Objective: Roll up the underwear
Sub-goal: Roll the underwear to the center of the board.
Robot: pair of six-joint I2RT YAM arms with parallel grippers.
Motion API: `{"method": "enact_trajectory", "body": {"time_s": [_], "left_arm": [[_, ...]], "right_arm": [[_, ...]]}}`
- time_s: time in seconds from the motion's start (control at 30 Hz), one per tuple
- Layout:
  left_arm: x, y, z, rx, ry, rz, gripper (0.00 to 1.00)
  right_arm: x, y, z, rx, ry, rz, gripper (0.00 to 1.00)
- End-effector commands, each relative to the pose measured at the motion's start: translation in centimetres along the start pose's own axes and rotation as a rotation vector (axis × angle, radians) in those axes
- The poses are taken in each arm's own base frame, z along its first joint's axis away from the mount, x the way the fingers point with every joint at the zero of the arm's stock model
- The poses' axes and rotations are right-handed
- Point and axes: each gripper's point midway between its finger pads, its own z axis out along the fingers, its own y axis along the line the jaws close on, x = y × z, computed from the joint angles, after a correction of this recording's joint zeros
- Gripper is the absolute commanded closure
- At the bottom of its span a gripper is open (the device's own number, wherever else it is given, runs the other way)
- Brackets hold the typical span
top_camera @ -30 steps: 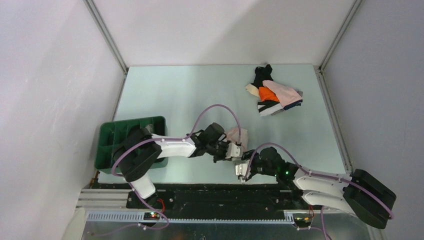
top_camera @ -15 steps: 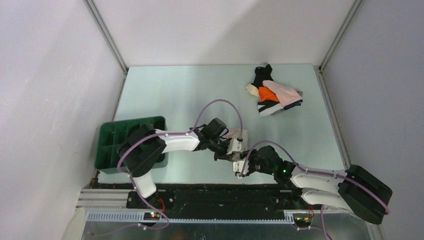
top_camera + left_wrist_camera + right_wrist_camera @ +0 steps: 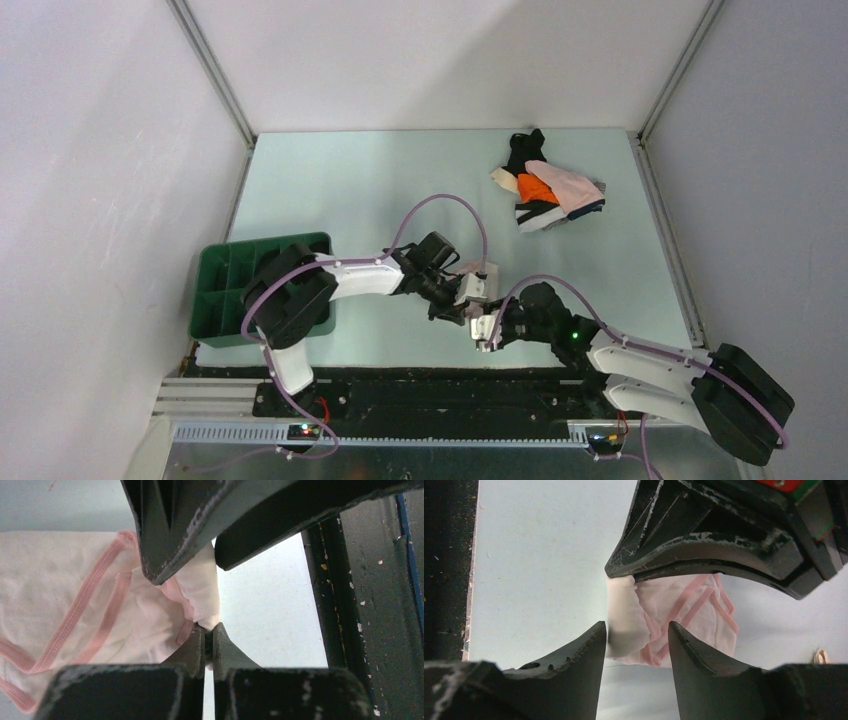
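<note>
Near the front edge of the pale green tabletop [image 3: 350,190], the pale pink cloth underwear with rose trim [image 3: 75,605] lies part-folded. The left tool [image 3: 209,637] is pressed together, pinching its folded edge, probably to anchor the roll. The right tool [image 3: 636,635] is spread astride that fold, not yet gripping.

The left arm [image 3: 350,283] and right arm [image 3: 640,362] have white moulded shells between black joints, with bulky black housings near their bases. A pale purple cable [image 3: 447,197] runs along each. A small green light [image 3: 574,337] glows on the right wrist. The left hand [image 3: 209,628] and right hand [image 3: 635,626] have dark wedge-shaped fingers [image 3: 574,665] with scuffed, chipped paint.
</note>
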Motion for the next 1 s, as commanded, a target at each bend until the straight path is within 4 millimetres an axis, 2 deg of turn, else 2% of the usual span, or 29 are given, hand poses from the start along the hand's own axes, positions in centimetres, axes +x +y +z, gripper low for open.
{"method": "enact_trajectory", "body": {"time_s": [0.0,0.1,0.2,0.33,0.4,0.43,0.5,0.67,0.7,0.73,0.83,0.87,0.9,0.93,0.97], "left_arm": [[0.9,-1.0,-0.2,0.033,0.026,-0.025,0.99],[1.1,-1.0,-0.2,0.031,0.030,-0.028,0.99],[0.9,-0.9,-0.3,0.028,0.030,-0.029,0.99],[0.7,-0.6,-0.3,0.026,0.028,-0.037,0.99],[0.6,-0.4,-0.4,0.026,0.027,-0.040,0.98],[0.7,-0.4,-0.4,0.028,0.031,-0.046,0.98],[0.6,-0.2,-0.5,0.034,0.032,-0.057,0.97],[0.3,0.2,-0.8,0.049,0.029,-0.097,0.97],[0.1,0.5,-1.0,0.049,0.026,-0.110,0.96],[0.0,0.5,-1.0,0.052,0.022,-0.126,0.96],[-0.7,1.1,-1.5,0.071,0.002,-0.189,0.97],[-0.1,0.7,-1.4,0.097,0.018,-0.235,0.97],[-1.1,1.1,-1.7,0.113,-0.004,-0.242,0.97],[-0.6,0.5,-1.7,0.145,0.018,-0.290,0.98],[-1.5,1.0,-1.9,0.155,0.002,-0.293,0.98]], "right_arm": [[-2.4,-2.6,0.8,0.053,-0.068,-0.051,0.45],[-2.3,-2.7,1.6,0.049,-0.063,-0.056,0.44],[-1.9,-1.8,2.4,0.006,-0.054,-0.060,0.45],[-1.5,-1.4,3.0,-0.035,-0.025,-0.057,0.53],[-1.2,-1.2,3.0,-0.052,-0.007,-0.056,0.64],[-0.8,-0.9,2.9,-0.063,0.011,-0.046,0.71],[-0.5,-0.8,2.7,-0.069,0.039,-0.025,0.79],[0.5,0.0,1.7,-0.113,0.124,0.057,0.94],[0.3,-0.4,1.5,-0.104,0.126,0.085,0.96],[1.0,0.6,1.1,-0.143,0.159,0.117,0.98],[1.3,1.4,0.2,-0.185,0.198,0.214,1.00],[1.7,2.1,-0.3,-0.211,0.221,0.263,1.00],[1.6,2.1,-0.4,-0.218,0.227,0.284,1.00],[1.9,2.7,-0.9,-0.241,0.246,0.335,1.00],[2.0,2.8,-1.0,-0.250,0.255,0.359,1.00]]}}
